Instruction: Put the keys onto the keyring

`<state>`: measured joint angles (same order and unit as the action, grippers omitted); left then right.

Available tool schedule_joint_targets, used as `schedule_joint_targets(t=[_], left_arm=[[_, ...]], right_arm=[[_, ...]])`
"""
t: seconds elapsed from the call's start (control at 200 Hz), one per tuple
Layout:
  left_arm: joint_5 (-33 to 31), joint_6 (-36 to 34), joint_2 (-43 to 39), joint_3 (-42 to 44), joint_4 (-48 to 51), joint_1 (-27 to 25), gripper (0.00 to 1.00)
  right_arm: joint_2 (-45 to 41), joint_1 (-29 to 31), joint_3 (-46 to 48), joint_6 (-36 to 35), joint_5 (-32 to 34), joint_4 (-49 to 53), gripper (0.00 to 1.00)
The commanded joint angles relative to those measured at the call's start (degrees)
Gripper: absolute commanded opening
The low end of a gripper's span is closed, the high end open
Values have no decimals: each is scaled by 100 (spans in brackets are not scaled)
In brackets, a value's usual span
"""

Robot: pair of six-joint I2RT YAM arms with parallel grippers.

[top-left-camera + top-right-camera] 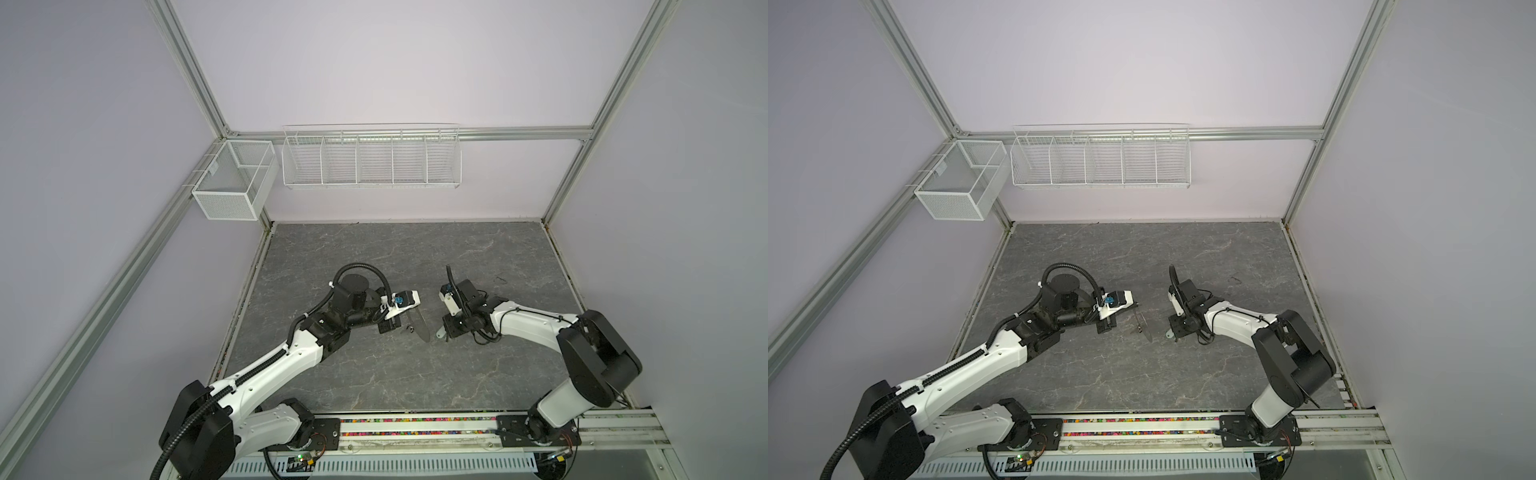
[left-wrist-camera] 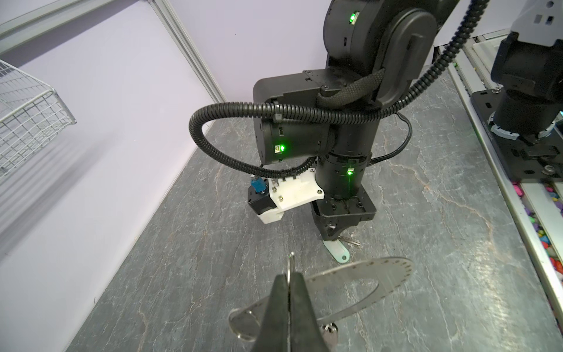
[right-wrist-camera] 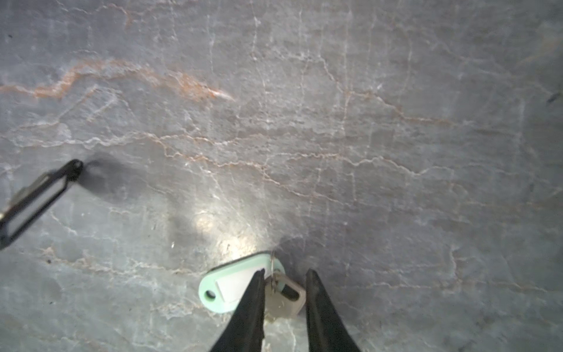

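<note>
Right wrist view: the right gripper (image 3: pixel 285 272) is spread around one key (image 3: pixel 285 300) with a pale tag (image 3: pixel 234 288), laid on the table (image 3: pixel 304 122) near the keyring (image 2: pixel 390 271), which is pinched by the left gripper (image 2: pixel 289 275); another key (image 2: pixel 330 330) is hung under the keyring.

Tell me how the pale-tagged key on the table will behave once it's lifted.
The key looks like flat, thin metal, so it is probably stiff and light, though likely slippery in the narrow-tipped right tool. Its pale tag joins through a thin wire ring, so it will probably dangle and swing. Lying flat on the table, it may slide before it rises.
</note>
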<state>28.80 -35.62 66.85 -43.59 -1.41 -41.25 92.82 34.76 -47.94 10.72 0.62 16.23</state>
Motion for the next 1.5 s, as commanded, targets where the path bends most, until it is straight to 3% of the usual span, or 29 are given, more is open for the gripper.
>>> schedule_joint_targets(t=[0.0,0.175,0.51,0.9,1.03,1.125,1.23,1.494], left_arm=[[102,-27,37,-148,-107,12,0],[93,-25,73,-167,-97,14,0],[-111,-138,-16,-89,-111,12,0],[-370,-156,-190,313,-770,12,0],[-394,-126,-260,425,-869,3,0],[-455,-134,-327,490,-830,3,0],[-656,-154,-442,534,-713,3,0],[-863,-257,-688,536,-358,12,0]], right_arm=[[102,73,-153,-127,12,19,22],[-13,153,-189,-308,87,137,7],[-1205,176,-133,-1246,-476,772,7],[-2373,85,-34,-2514,-2909,849,7],[-2583,57,57,-2811,-3305,935,7],[-2401,62,-172,-3057,-3227,1454,7],[-1835,60,-796,-3101,-2714,2446,7],[-674,79,-1770,-2540,-1907,4142,7]])
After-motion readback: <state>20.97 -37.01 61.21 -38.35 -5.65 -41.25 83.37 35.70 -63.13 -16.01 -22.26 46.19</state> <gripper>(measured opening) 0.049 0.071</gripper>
